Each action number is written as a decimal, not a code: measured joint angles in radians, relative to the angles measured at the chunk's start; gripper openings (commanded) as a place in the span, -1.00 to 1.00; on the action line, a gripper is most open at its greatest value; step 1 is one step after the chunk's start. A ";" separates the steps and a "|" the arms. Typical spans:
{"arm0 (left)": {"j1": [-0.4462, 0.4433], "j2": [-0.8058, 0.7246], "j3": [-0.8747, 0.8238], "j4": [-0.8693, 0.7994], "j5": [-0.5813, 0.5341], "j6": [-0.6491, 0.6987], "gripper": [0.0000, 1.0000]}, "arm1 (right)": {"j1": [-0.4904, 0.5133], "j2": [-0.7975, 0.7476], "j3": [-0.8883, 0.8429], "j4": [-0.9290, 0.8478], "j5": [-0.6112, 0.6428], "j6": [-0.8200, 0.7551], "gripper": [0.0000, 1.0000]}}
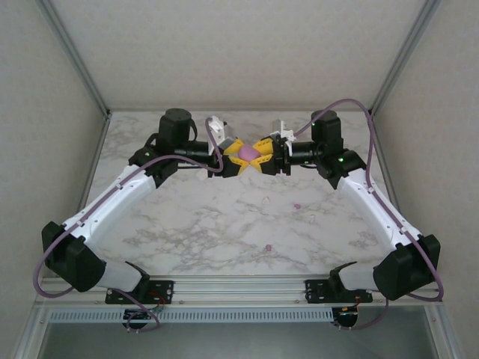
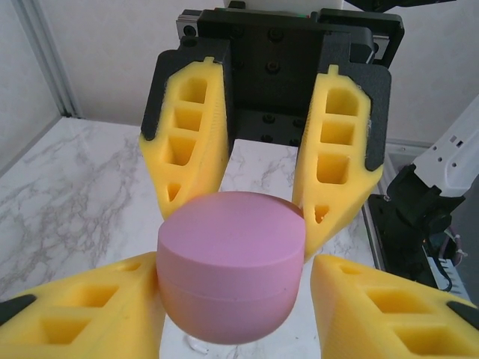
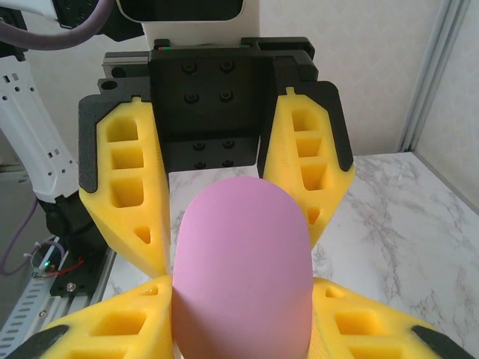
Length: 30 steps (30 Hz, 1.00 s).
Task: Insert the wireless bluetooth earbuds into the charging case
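- Your charging case (image 1: 249,153) is a plain matte pink.
- Your left pincer (image 1: 235,158) and right pincer (image 1: 263,158) have bright yellow fingers (image 2: 187,142) on black backing.
- The desk (image 1: 187,224) is white marble with grey veins.
- The earbuds (image 1: 297,206) look like pinkish-purple specks; their exact shades are too small to tell.
- Your left arm (image 1: 112,198) and right arm (image 1: 374,202) are white with black joints, and the cables (image 1: 352,102) are mauve.

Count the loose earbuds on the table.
2: one earbud right of centre, a second lower in the top view. Others may be hidden.
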 measured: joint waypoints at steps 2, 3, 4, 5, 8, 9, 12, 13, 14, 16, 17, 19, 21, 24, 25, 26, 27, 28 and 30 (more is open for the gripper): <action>0.000 0.001 0.003 -0.003 0.000 0.001 -0.07 | 0.001 0.000 0.000 0.000 -0.001 0.000 -0.27; 0.000 0.002 0.005 -0.007 0.000 0.001 -0.07 | 0.001 0.000 0.000 0.000 -0.002 0.000 -0.27; 0.000 0.002 0.006 -0.010 -0.001 0.001 -0.11 | 0.001 0.000 0.000 0.000 -0.002 0.000 -0.26; 0.000 0.002 0.008 -0.011 0.000 0.001 -0.15 | 0.001 0.000 0.000 0.001 -0.003 0.000 -0.26; 0.001 0.002 0.015 -0.026 -0.001 0.009 -0.18 | 0.001 0.000 0.000 0.002 -0.005 0.000 -0.26; 0.001 0.002 0.018 -0.034 -0.001 0.013 -0.17 | 0.001 0.000 0.000 0.003 -0.006 0.000 -0.26; 0.001 0.004 0.026 -0.051 0.000 0.027 -0.05 | 0.002 0.000 0.000 0.005 -0.008 0.002 -0.25; 0.001 0.006 0.031 -0.055 0.000 0.029 -0.05 | 0.003 0.000 0.000 0.010 -0.008 0.004 -0.25; 0.001 0.008 0.032 -0.058 0.000 0.030 -0.04 | 0.003 0.000 0.000 0.011 -0.006 0.004 -0.25; 0.001 0.010 0.034 -0.063 0.000 0.035 -0.03 | 0.003 0.000 0.000 0.019 -0.005 0.005 -0.25; 0.001 0.011 0.034 -0.066 0.000 0.036 -0.03 | 0.003 0.000 0.000 0.022 -0.005 0.005 -0.25; 0.001 0.013 0.035 -0.069 0.000 0.039 -0.03 | 0.003 0.001 0.000 0.025 -0.005 0.005 -0.25; 0.001 0.017 0.036 -0.075 0.000 0.040 -0.04 | 0.003 0.002 0.000 0.026 -0.004 0.005 -0.25; 0.001 0.017 0.036 -0.077 0.000 0.039 -0.05 | 0.004 0.004 0.000 0.026 -0.004 0.005 -0.25; 0.001 0.017 0.036 -0.077 -0.001 0.039 -0.05 | 0.005 0.004 0.000 0.026 -0.004 0.006 -0.25; 0.001 0.017 0.036 -0.077 0.000 0.039 -0.05 | 0.006 0.004 0.000 0.026 -0.004 0.006 -0.25; 0.001 0.017 0.036 -0.077 0.000 0.037 -0.05 | 0.007 0.004 0.000 0.025 -0.003 0.005 -0.24; 0.001 0.017 0.036 -0.077 0.000 0.034 -0.06 | 0.007 0.004 0.000 0.025 -0.002 0.005 -0.24; 0.001 0.017 0.037 -0.077 0.000 0.026 -0.06 | 0.009 0.004 0.000 0.025 -0.001 0.004 -0.24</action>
